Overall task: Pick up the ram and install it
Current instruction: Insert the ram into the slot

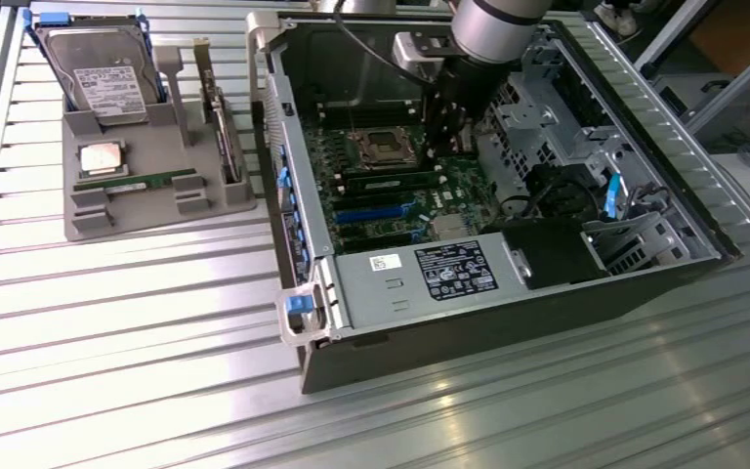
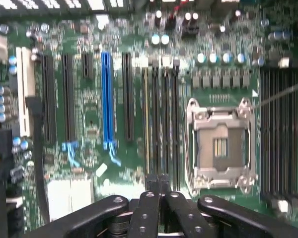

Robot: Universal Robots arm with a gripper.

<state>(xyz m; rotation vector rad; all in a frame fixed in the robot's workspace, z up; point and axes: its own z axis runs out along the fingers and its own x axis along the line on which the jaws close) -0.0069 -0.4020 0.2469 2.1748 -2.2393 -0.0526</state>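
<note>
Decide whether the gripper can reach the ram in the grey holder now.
Probably not directly: the gripper is down inside the computer case, fingers shut, and the case wall stands between it and the ram.

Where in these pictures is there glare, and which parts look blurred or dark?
Exterior view: bright glare streaks lie on the ribbed metal table in front of the computer case; the black parts in the case's right-hand interior look dark. Wrist view: the motherboard is soft and slightly smeared, lights reflect along its far edge, and the shut tool is dark against it.
</note>
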